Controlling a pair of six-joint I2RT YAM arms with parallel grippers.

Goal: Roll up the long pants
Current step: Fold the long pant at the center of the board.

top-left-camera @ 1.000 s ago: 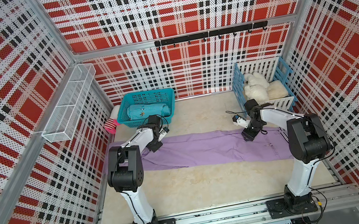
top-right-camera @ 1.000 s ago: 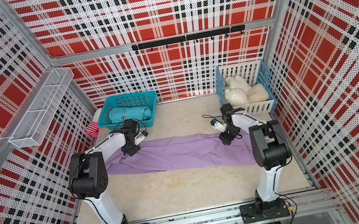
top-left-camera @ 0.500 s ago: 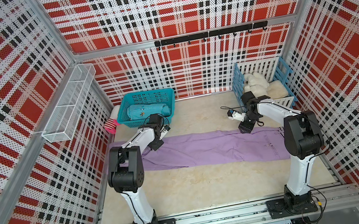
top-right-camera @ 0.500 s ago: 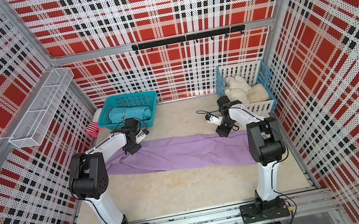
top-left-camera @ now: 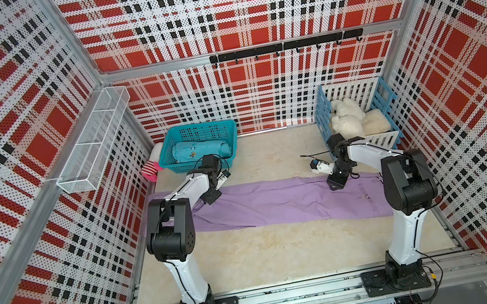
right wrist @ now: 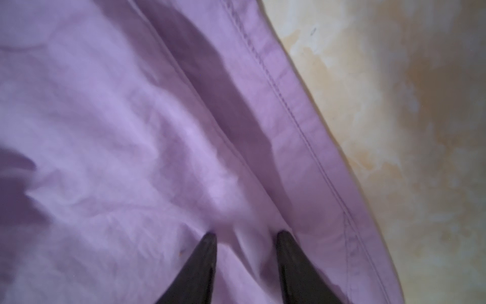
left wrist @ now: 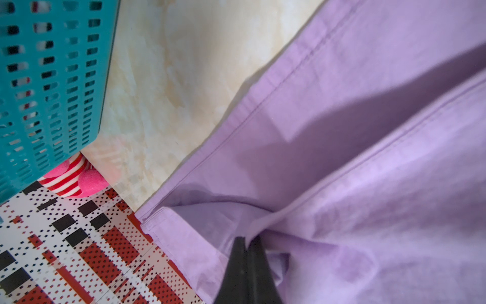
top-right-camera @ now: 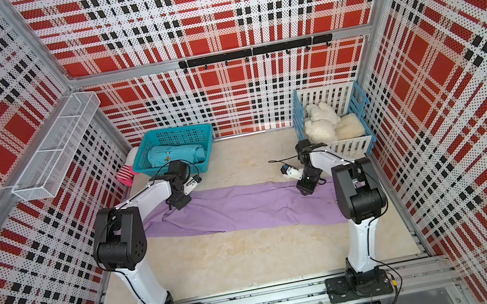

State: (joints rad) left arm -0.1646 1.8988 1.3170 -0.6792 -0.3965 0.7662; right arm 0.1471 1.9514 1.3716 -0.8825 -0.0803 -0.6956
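Two grips due | left gripper [left wrist: 248, 238] jaws clamped on pants [top-left-camera: 278, 202], right gripper [right wrist: 246, 234] jaws apart | we advise closing on edge, lifting evenly.

A pale, marbled beige tabletop [top-left-camera: 270, 256] carries everything, as seen in both top views. The long pants [top-left-camera: 278, 204], lilac and thin, lie stretched across its middle from the left wall [top-left-camera: 126, 187] toward the right side, mostly flat and rumpled near the left end. A teal basket [top-left-camera: 200, 125] stands at the back left corner. A pink-and-white striped sock [top-left-camera: 150, 171] lies squeezed between the basket and the wall. A blue-and-white slatted crate [top-left-camera: 382, 140] stands at the back right corner, apart from the pants.
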